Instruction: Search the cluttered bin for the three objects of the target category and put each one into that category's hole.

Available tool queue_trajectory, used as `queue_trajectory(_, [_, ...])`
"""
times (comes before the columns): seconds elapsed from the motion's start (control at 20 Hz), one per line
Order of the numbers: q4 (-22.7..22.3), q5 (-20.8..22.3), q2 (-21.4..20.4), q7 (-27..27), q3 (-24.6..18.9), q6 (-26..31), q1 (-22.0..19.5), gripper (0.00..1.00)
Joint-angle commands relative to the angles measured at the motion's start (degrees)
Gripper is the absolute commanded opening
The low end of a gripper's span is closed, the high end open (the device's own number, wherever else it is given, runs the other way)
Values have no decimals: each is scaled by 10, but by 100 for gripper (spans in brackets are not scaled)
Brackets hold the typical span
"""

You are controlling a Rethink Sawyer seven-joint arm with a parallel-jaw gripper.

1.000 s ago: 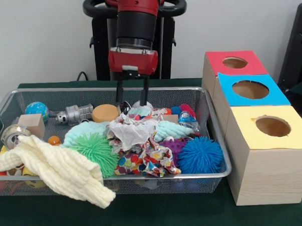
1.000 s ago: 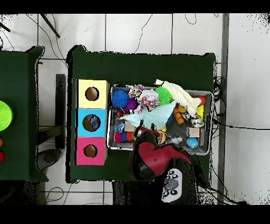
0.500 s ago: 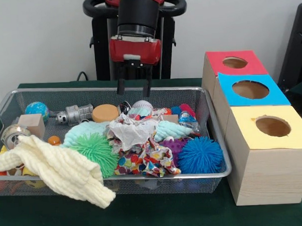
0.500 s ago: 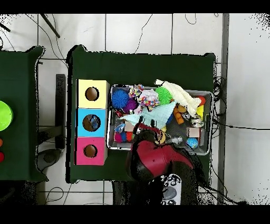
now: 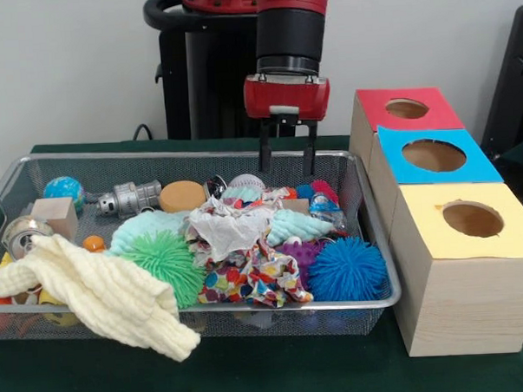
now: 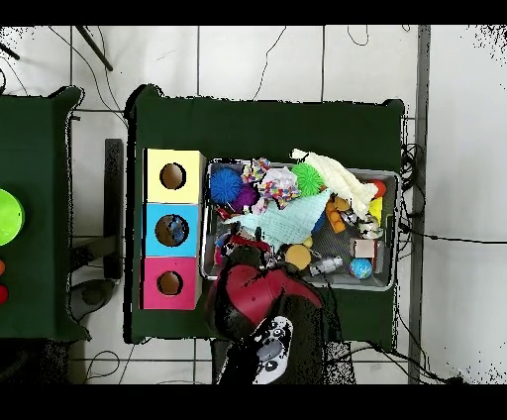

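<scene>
A red and black gripper (image 5: 287,159) is seen at upper centre, fingers apart and empty, above the wire bin (image 5: 379,269). A crinkly plastic piece (image 5: 324,208) lies in the bin's right part. The blue-panelled hole (image 5: 433,155) is at right.

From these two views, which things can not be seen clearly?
- Overhead view: the arm covers the pincer and the near part of the wire basket.
- Front view: the cream cloth and the heap hide what lies under them.
- Front view: the crinkly piece under the pincer is too small to read.
</scene>
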State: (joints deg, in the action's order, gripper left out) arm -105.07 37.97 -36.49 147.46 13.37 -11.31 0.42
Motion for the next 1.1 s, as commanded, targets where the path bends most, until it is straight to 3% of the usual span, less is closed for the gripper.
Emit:
queue_trajectory(0.05, [8, -48, 47, 47, 0, -26, 18, 100])
queue_trajectory(0.6, [42, -132, 124, 48, 30, -81, 62, 100])
queue_trajectory(1.1, [47, -166, 139, 38, 31, -90, 73, 100])
